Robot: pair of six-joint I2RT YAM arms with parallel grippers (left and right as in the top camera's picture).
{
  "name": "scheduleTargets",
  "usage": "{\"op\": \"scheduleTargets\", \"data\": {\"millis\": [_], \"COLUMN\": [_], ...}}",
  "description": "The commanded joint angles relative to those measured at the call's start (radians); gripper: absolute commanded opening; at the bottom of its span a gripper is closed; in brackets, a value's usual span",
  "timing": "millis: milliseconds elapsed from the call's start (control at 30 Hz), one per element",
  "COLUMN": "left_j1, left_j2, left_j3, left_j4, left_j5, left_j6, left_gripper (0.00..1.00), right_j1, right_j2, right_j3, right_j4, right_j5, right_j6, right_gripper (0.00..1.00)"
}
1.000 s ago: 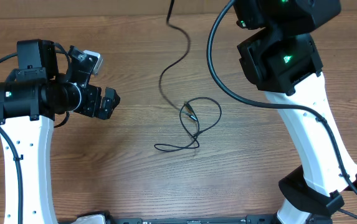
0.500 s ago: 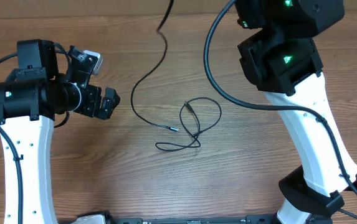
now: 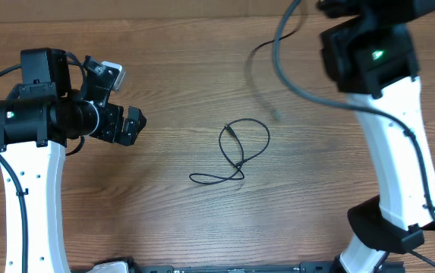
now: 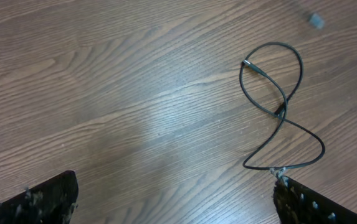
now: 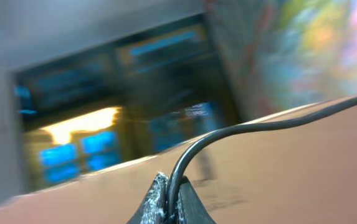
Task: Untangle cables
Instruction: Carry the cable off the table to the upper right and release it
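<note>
From overhead, the looped cable (image 3: 237,152) lay alone mid-table on the wooden table (image 3: 171,68), apart from both arms. The left gripper (image 3: 131,126) sat well to its left, jaws spread. Above and to the right of the loop, a blurred dark streak (image 3: 276,114) crossed the wood beside the right arm (image 3: 388,144), whose thick black wire arced overhead.

In the left wrist view, the loop crossed over itself, one plug tip lying inside it; nothing stood between it and the spread fingers (image 4: 47,199).

In the right wrist view, the right gripper (image 5: 169,196) was pressed together, pinching a second cable (image 5: 259,126) that rose from the fingertips and curved right; the background was blurred.
</note>
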Motion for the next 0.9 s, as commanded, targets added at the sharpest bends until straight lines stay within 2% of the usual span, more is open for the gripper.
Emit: {"op": "scheduleTargets", "data": {"millis": [0,167,400,733,867], "left_j1": [0.005,0.005,0.005,0.005,0.005], "left_j2": [-0.001,-0.001,-0.001,-0.001,-0.001], "left_j3": [0.008,0.008,0.008,0.008,0.008], "left_j4": [-0.002,-0.002,-0.002,-0.002,-0.002], "left_j5": [0.014,0.014,0.014,0.014,0.014], "left_j6": [0.012,0.012,0.012,0.012,0.012], "left_gripper": [1.0,0.99,1.0,1.0,1.0], "right_j1": [-0.084,-0.222,-0.439,-0.699,-0.777], "right_j2": [-0.014,-0.012,-0.007,0.075,0.108], "right_j3": [0.014,0.011,-0.048,-0.071,-0.071], "right_j4": [-0.041,-0.164,-0.248,-0.379,-0.438], "right_j5": [0.067,0.064,0.062,0.011,-0.045], "right_j6": [-0.076,-0.076,-0.071,0.009,0.101], "right_gripper": [0.04,0.04,0.04,0.04,0.04]}}
